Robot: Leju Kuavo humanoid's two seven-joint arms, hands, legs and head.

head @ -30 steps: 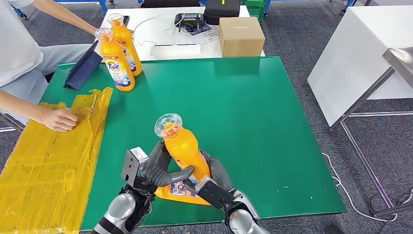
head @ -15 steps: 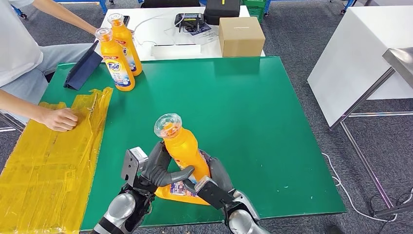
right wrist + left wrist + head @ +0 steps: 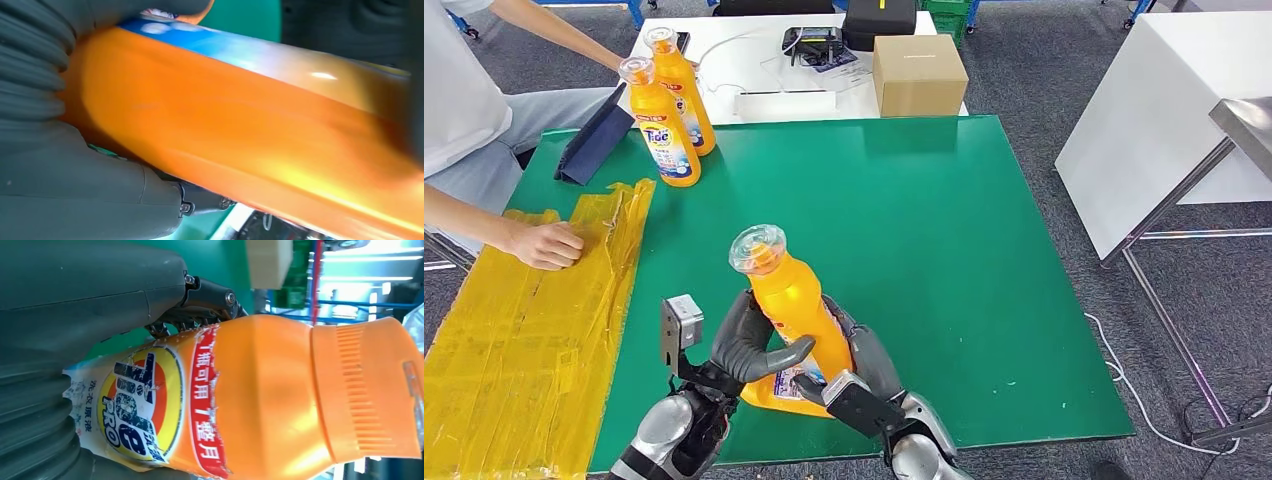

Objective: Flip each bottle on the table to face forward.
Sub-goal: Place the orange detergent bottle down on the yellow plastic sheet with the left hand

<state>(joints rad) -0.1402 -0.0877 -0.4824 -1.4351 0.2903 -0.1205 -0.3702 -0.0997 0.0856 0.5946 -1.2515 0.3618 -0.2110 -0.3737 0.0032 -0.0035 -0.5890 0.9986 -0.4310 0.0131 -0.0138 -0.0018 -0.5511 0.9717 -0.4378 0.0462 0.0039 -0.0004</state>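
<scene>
An orange Tide bottle (image 3: 796, 310) with a clear cap is held in the air, tilted to the left, above the green table's front edge. My left hand (image 3: 749, 345) grips its lower body from the left, and my right hand (image 3: 864, 370) holds it from the right. In the left wrist view the bottle's (image 3: 280, 400) front label with the Tide logo faces the camera. The right wrist view looks along the bottle's (image 3: 240, 115) orange side, with my right hand (image 3: 75, 165) wrapped around it. Two more orange bottles (image 3: 662, 125) (image 3: 681, 88) stand upright at the table's far left corner.
A person sits at the left, one hand (image 3: 546, 245) resting on a yellow taped sheet (image 3: 524, 330). A dark tablet (image 3: 594, 135) leans near the far bottles. A cardboard box (image 3: 918, 73) stands on the white table behind. A white table (image 3: 1164, 110) stands to the right.
Both hands have tipped the held bottle further to the left and shifted it slightly; its cap now sits higher and more to the left. The person's hand has not moved.
</scene>
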